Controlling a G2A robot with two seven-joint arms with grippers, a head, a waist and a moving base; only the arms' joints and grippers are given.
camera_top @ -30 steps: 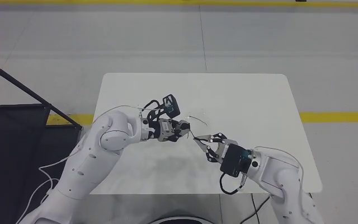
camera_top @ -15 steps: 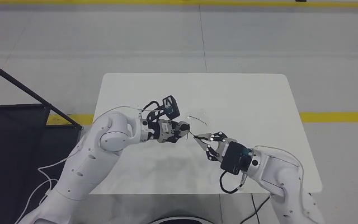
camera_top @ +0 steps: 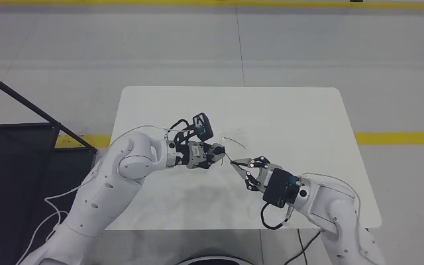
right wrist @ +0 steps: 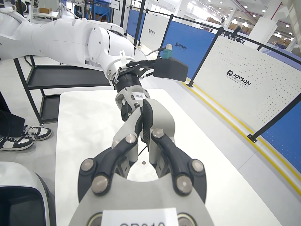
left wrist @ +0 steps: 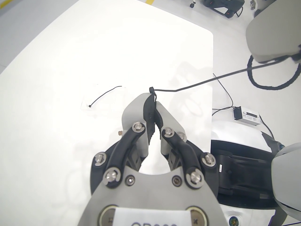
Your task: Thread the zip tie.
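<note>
Sensibly, left gripper (left wrist: 153, 103) pinched the thin black plastic zip tie (left wrist: 200, 83) near its head (slot free); right gripper (right wrist: 144, 116) clamped the tail.

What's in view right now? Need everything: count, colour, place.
held zip tie: 1, black, strung in the air between the two grippers
loose zip tie: 1, black, lying flat on the table beyond the grippers, touching neither
table: 1, white, under both arms
rack: 1, black, on the floor beside the table
floor line: 1, yellow, running past the table
left gripper: 1, grey with black pads, shut on the held zip tie near its head end
right gripper: 1, grey with black pads, shut on the held zip tie's strap
</note>
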